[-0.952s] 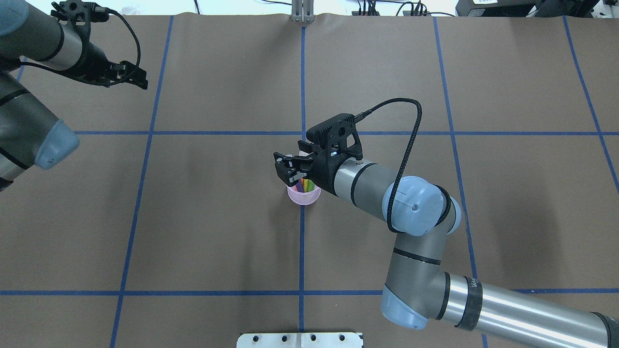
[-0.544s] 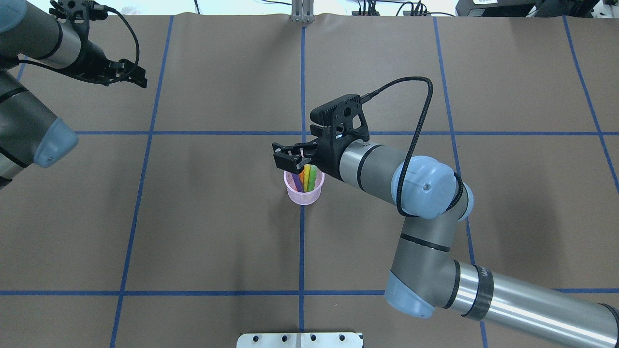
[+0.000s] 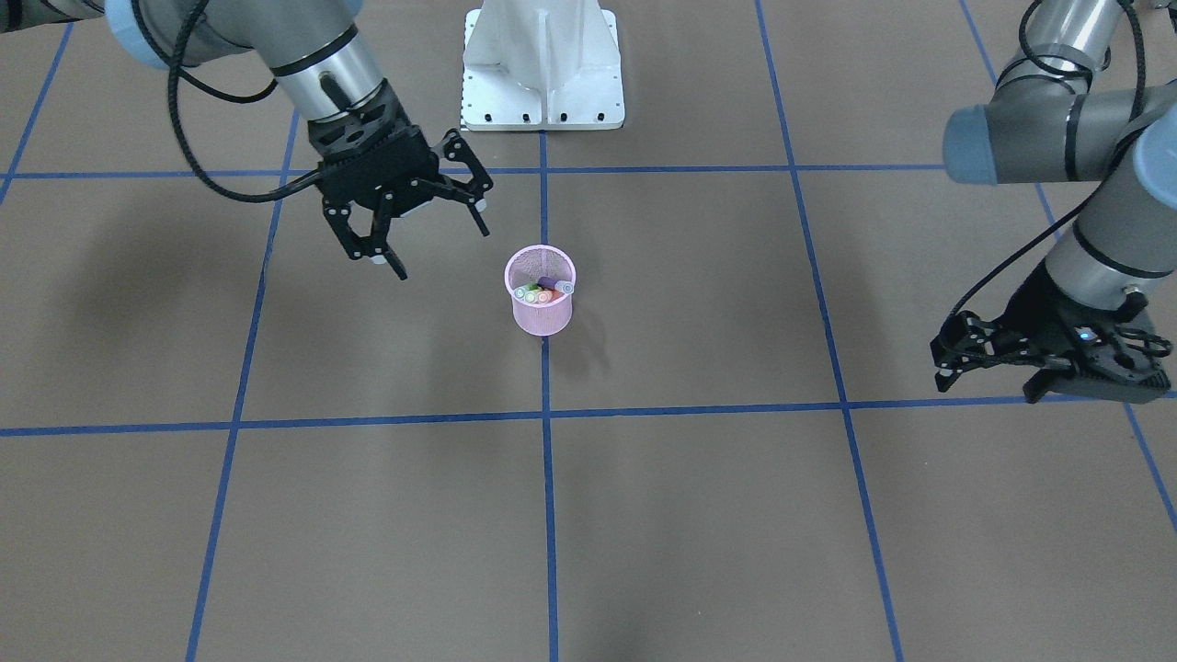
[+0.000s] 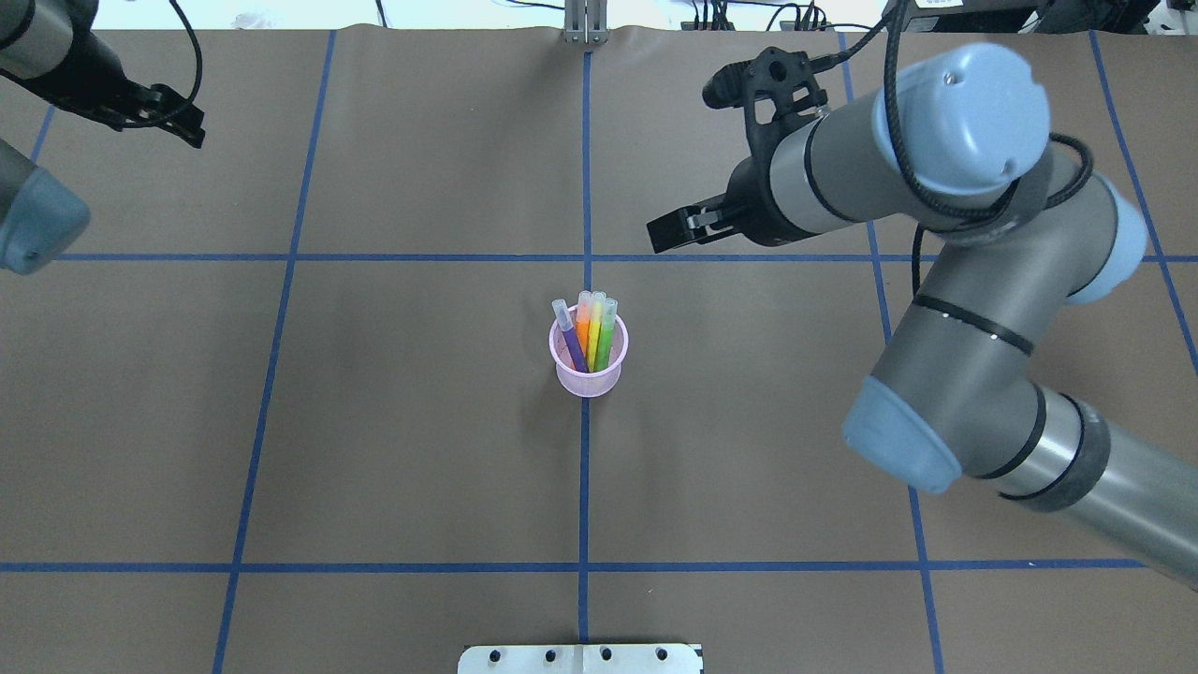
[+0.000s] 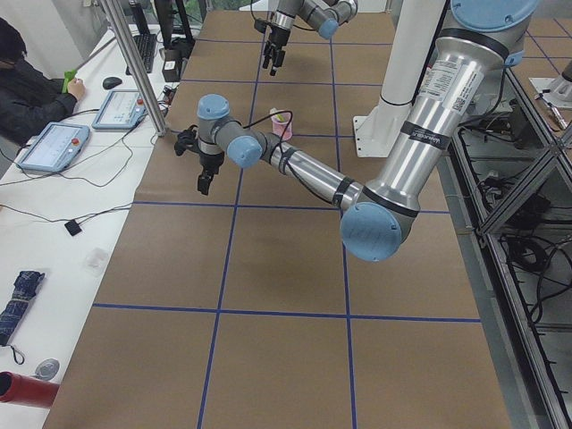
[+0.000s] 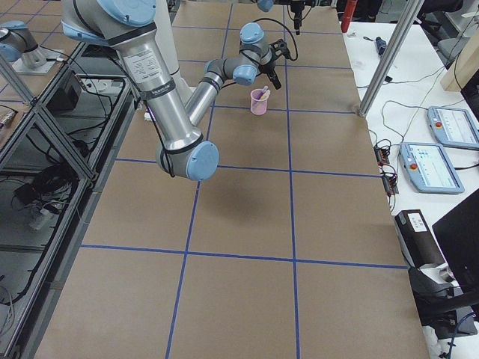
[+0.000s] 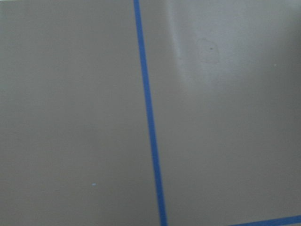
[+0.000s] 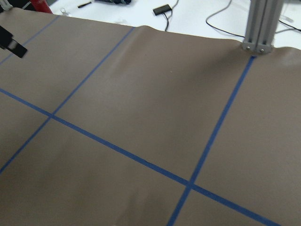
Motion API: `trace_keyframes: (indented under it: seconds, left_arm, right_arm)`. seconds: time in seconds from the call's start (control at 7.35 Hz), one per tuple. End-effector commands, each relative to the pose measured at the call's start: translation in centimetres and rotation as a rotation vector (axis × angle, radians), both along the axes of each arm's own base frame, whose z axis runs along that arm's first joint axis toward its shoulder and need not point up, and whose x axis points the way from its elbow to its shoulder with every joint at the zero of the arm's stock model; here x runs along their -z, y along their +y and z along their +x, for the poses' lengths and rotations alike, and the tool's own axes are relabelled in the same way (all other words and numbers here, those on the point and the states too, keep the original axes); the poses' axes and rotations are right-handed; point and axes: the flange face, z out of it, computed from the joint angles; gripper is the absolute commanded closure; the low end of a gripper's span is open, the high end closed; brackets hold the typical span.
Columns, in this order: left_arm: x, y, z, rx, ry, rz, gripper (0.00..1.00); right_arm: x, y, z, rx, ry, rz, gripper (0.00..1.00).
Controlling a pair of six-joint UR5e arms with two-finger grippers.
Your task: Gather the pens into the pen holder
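Nearly upright pens, caps up, inside the pen holder

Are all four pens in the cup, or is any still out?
All in: the four pens stand in the upright cup, purple, orange, yellow, green; none shows elsewhere.

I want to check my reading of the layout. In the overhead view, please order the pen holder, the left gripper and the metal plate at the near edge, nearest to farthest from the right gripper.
From the right gripper:
1. pen holder, table centre, towards the robot.
2. metal plate, near edge, middle.
3. left gripper, far left corner.
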Motion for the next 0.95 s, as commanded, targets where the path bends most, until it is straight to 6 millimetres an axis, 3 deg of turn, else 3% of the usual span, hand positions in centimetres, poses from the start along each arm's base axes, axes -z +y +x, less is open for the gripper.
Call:
trace_keyframes:
  seconds: [0.0,0.27,0.41,0.54,0.68,0.82]
  left_arm:
    - [-4.5,0.1,-6.5,0.004,-0.086,-0.012,0.0]
    - [-7.6,0.0,-9.0,0.173,-0.326,0.064,0.0]
    - [-9.1,0.2,-10.0,0.195,-0.309,0.116,0.0]
    - [-8.4,0.8,-11.2,0.196,-0.286,0.124,0.0]
    - [-9.0,1.6,-10.7,0.154,-0.238,0.1,0.0]
    - [-10.0,1.6,-11.1,0.155,-0.237,0.09,0.0]
  right_arm:
    - [-4.1,-3.1,6.2,0.007,0.071,-0.285,0.0]
    - [-8.8,-4.3,9.3,-0.029,0.104,-0.348,0.0]
    - [-9.7,-4.4,9.2,-0.034,0.119,-0.363,0.0]
    - [-10.0,-5.5,10.7,-0.053,0.111,-0.374,0.0]
    - [-10.6,-6.0,11.0,-0.064,0.118,-0.385,0.0]
    - [-12.6,-6.5,12.4,-0.081,0.125,-0.425,0.0]
